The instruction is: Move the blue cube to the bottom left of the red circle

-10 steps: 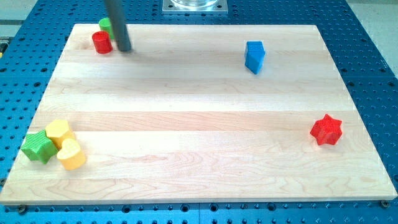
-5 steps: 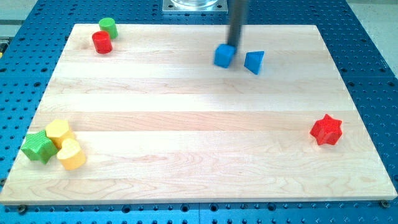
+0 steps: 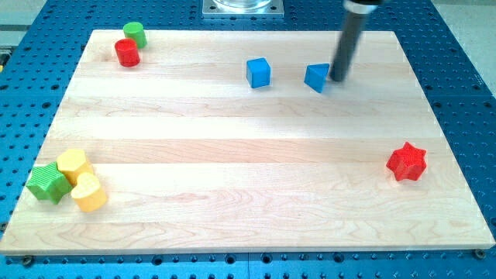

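The blue cube (image 3: 259, 73) sits near the view's top, left of centre-right. The red circle (image 3: 127, 53) stands at the view's top left, far to the left of the cube. My tip (image 3: 339, 78) is on the board to the right of the cube, just right of a blue triangular block (image 3: 316, 77) and close to touching it. The triangular block lies between my tip and the cube.
A green cylinder (image 3: 135, 33) stands just above and right of the red circle. A green star (image 3: 47, 183), a yellow block (image 3: 74, 164) and a yellow heart (image 3: 89, 193) cluster at the bottom left. A red star (image 3: 407, 162) lies at the right.
The blue cube has slid left, away from the blue triangular block. My tip has moved from above the cube to the right side of the triangular block.
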### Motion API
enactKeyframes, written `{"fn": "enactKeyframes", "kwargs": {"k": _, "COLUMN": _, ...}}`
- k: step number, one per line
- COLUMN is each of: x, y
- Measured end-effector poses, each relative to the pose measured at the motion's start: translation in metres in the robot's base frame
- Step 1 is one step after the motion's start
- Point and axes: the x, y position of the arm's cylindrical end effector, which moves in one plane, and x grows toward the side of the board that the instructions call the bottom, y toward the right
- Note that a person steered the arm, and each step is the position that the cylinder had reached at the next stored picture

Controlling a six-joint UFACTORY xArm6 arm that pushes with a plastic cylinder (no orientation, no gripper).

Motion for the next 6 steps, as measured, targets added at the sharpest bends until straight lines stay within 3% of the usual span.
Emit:
{"fn": "enactKeyframes", "kwargs": {"k": 1, "x": 0.0, "y": -0.113}}
{"fn": "enactKeyframes", "kwargs": {"k": 2, "x": 0.0, "y": -0.134}}
{"fn": "enactKeyframes", "kwargs": {"k": 3, "x": 0.001, "y": -0.247}}
{"fn": "enactKeyframes", "kwargs": {"k": 4, "x": 0.021, "y": -0.268}}
{"fn": "enactKeyframes", "kwargs": {"k": 5, "x": 0.045, "y": -0.332}}
{"fn": "enactKeyframes", "kwargs": {"k": 6, "x": 0.04, "y": -0.344}}
